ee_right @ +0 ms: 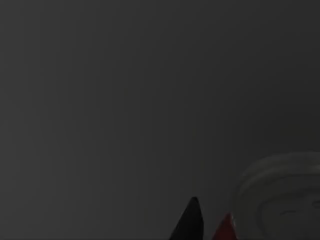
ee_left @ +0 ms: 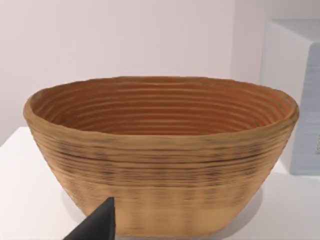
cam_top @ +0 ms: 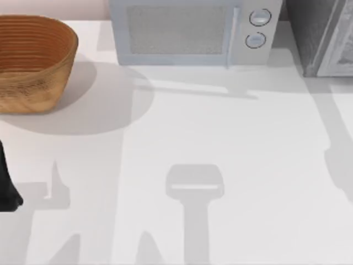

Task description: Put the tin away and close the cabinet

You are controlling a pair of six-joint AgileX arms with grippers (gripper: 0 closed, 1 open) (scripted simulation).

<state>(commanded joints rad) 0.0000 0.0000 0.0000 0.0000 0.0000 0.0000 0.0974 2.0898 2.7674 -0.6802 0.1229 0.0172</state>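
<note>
Dark right wrist view: red cylindrical tin (ee_right: pixel 226 229) beside a black fingertip (ee_right: pixel 190 220); grip state cannot be told. Dark grey speckled cabinet (cam_top: pixel 309 33), upper right of the top view. Judgement: lower gently, release upright, withdraw straight. Left arm (cam_top: pixel 6 182) parked at left edge.

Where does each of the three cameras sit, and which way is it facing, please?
Top view: above the table, looking down on basket, microwave and cabinet; the left arm stands at the left edge.
Left wrist view: faces the basket side-on; one dark fingertip shows.
Right wrist view: dark.
Top and left wrist views share basket and microwave.
</note>
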